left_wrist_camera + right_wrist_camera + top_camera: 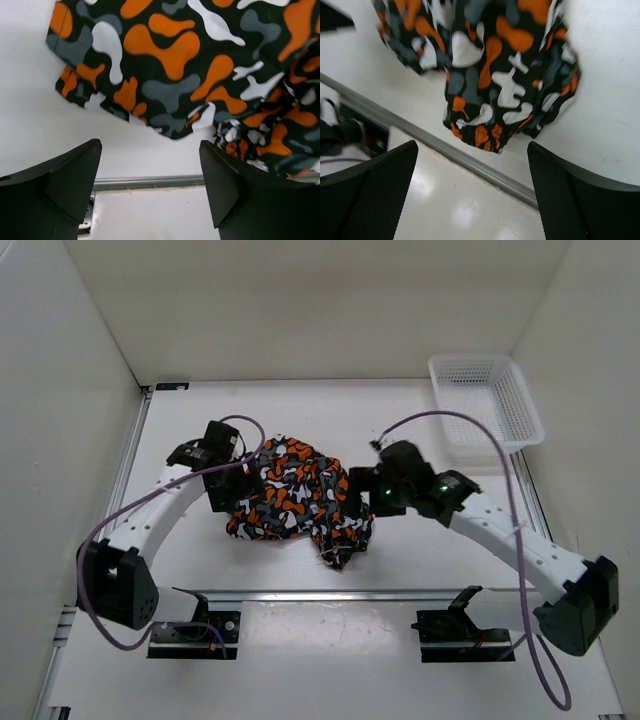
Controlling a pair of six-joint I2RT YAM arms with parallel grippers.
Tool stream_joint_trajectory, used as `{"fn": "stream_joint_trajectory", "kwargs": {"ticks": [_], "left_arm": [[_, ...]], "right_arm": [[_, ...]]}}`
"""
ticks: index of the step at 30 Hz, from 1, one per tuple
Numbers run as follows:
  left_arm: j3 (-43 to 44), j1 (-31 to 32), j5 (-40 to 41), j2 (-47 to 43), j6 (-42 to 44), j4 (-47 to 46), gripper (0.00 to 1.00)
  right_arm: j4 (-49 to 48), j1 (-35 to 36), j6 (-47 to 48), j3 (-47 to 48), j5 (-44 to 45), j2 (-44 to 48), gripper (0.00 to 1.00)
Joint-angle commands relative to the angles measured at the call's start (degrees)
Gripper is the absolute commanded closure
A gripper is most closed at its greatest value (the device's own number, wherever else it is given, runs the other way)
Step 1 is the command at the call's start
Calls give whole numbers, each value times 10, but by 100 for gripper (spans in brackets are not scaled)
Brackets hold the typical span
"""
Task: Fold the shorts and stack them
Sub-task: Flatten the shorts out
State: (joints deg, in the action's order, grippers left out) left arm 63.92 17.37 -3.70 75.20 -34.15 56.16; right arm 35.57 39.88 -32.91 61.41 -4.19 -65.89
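The shorts (295, 498) lie crumpled in a loose heap at the middle of the desk (300, 420), a little nearer the near edge than the far one. One bunched end trails toward the metal rail (350, 593) that runs along the near edge. They are not folded; the cloth is creased and partly doubled over itself.

The left gripper (150, 150) hangs at the side of the heap that faces the desk's left edge. Its fingers (70, 180) are spread apart with only bare desk between them. The cloth lies just ahead of the tips.

The right gripper (472, 150) hangs at the side that faces the right edge, over the bunched end. Its fingers (570, 195) are also spread wide and hold nothing.

A white mesh basket (485, 400) stands in the far right corner, well apart from the shorts.
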Motion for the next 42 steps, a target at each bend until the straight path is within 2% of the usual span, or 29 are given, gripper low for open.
{"fn": "stream_joint_trajectory", "kwargs": {"ticks": [1,4,6,7,8,10,11,12,13,14,17,22,27,31,33,37,39,42], "left_arm": [[-1,8,4,41,-17,-57,11],[-1,8,5,103,-6,-62,16],[-1,8,5,143,-6,-76,11],[-1,8,-3,155,0,-76,5],[-6,8,-9,179,0,-84,5],[-6,14,-39,200,0,-103,7],[0,14,-47,220,5,-109,19],[7,14,-53,230,12,-109,41],[15,14,-66,236,12,-109,68],[23,14,-74,236,21,-109,88],[62,14,-66,219,21,-73,90],[195,14,-5,116,21,29,90],[297,14,9,5,21,94,90],[364,14,42,-89,21,148,90],[388,14,48,-108,21,155,90],[408,14,61,-83,26,134,90],[414,14,61,-31,43,102,90],[414,-14,57,72,71,27,90]], "right_arm": [[-6,69,-23,-15,70,-50,6],[-12,100,-23,-15,82,-106,5],[-30,106,-23,-15,95,-134,7],[-39,106,-23,-21,95,-142,9],[-57,106,-23,-21,95,-155,13],[-77,99,-18,-21,68,-166,37],[-87,84,-9,-21,50,-172,49],[-100,84,-4,-13,32,-180,79],[-100,77,2,-6,20,-180,91],[-100,77,16,12,20,-180,100],[-64,65,46,48,35,-154,100],[34,52,134,171,80,-73,100],[88,47,234,250,53,11,100],[138,47,248,292,58,77,100],[143,47,243,298,71,91,100],[143,47,225,304,152,76,100],[126,42,231,304,227,52,100],[50,7,264,291,236,-35,100]]}}
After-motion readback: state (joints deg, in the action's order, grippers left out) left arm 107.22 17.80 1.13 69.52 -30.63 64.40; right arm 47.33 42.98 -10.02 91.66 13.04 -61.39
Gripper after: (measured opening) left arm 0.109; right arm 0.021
